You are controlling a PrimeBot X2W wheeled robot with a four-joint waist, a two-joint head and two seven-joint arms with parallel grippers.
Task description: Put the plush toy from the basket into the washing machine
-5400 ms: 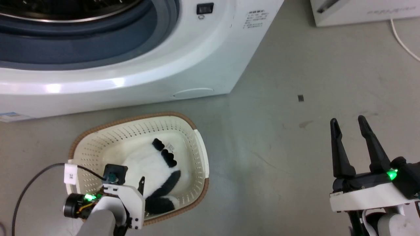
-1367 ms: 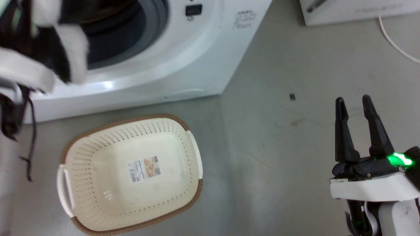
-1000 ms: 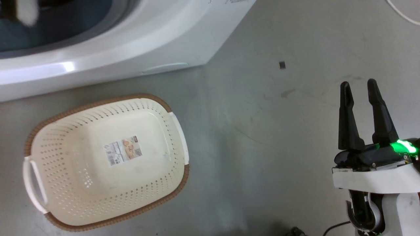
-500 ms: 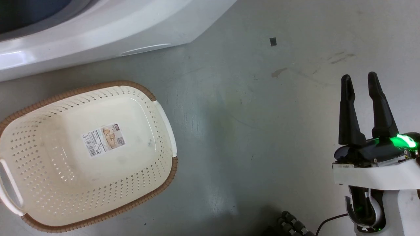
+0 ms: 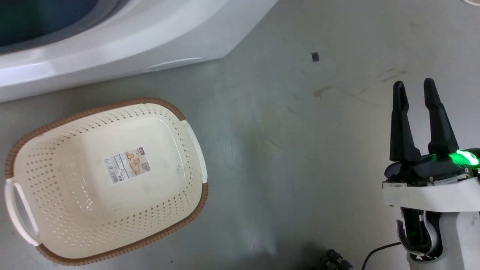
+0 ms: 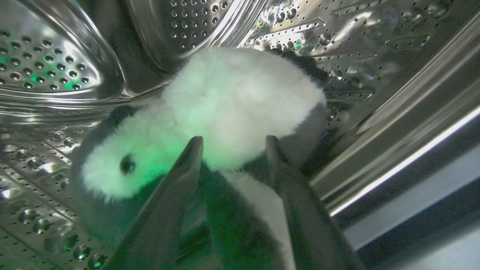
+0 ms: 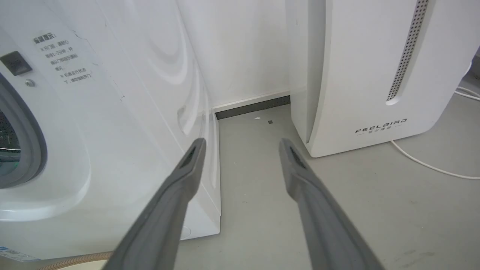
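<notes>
Your right gripper (image 5: 414,84) hangs over the floor (image 5: 285,150) off the front corner of the washing machine (image 5: 112,48), fingers apart and empty. The basket (image 5: 165,157) sits on the floor just in front of the washing machine, a paper label (image 5: 128,164) on its bottom. Inside the washing machine, your left gripper (image 6: 233,141) has its fingers spread, with part of the plush toy (image 6: 232,101) between them; you cannot tell whether they touch it. The plush toy lies on the steel drum (image 6: 48,63), one dark eye showing.

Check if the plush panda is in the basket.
No, the plush panda lies in the steel drum; the basket holds just a label.
</notes>
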